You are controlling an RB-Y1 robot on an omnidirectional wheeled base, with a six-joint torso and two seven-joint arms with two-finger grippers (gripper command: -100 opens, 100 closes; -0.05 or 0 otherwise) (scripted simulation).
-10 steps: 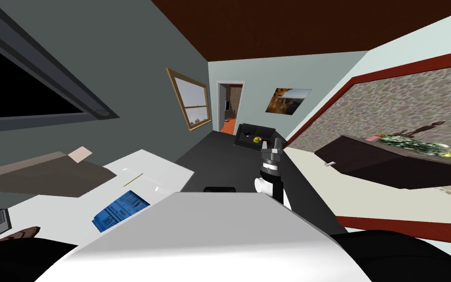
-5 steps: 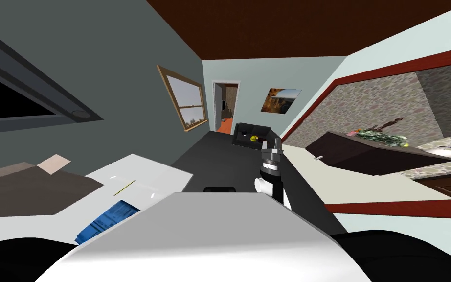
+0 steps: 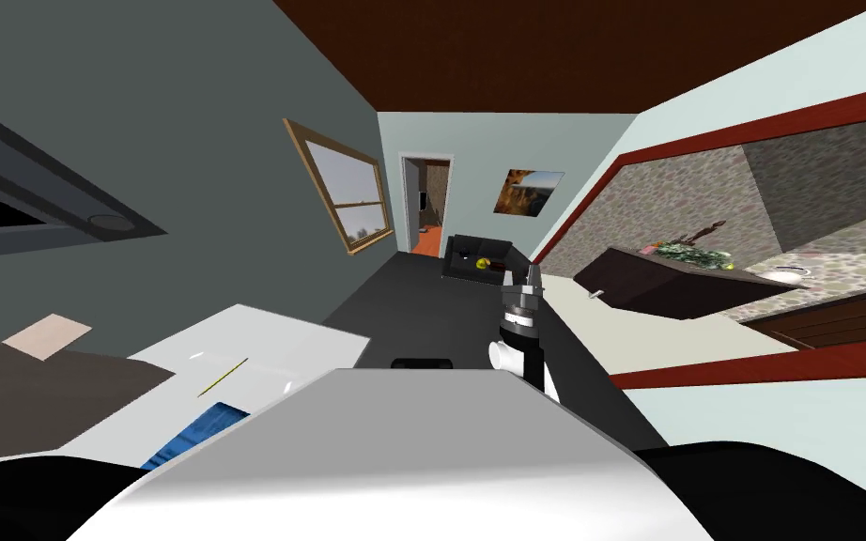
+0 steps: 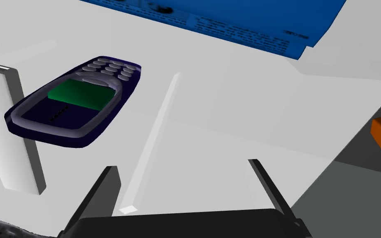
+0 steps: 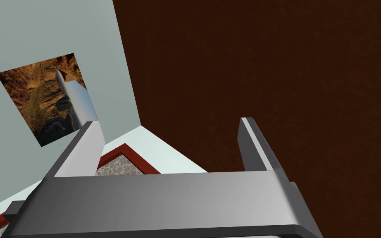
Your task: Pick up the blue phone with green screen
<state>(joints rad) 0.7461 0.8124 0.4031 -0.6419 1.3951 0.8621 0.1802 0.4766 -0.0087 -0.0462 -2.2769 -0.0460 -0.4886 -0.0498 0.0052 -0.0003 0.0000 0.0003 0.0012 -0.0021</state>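
One table: white, on my left. The whole head view swung over the last second, so I turned a bit to the right. The table did not move, but it now sits closer to the left edge of that view.
Counter: dark, far off on the right, with plants on top. It only looks shifted left because I turned.
Paper: blue, flat on the table, near and to the left. Less of it shows than before my turn.
Right gripper: held up in front of me, fingers wide apart, holding nothing.
Left gripper: over the table, fingers wide apart, holding nothing.
Phone: dark blue with a green screen, flat on the table, near the paper and right by a pale slab. It lies off to one side of the left gripper, not between the fingers. I think the hand must slide over it, then go down. The left wrist view looks like the best guide now.
Stick: thin, white, flat on the table beside the phone.
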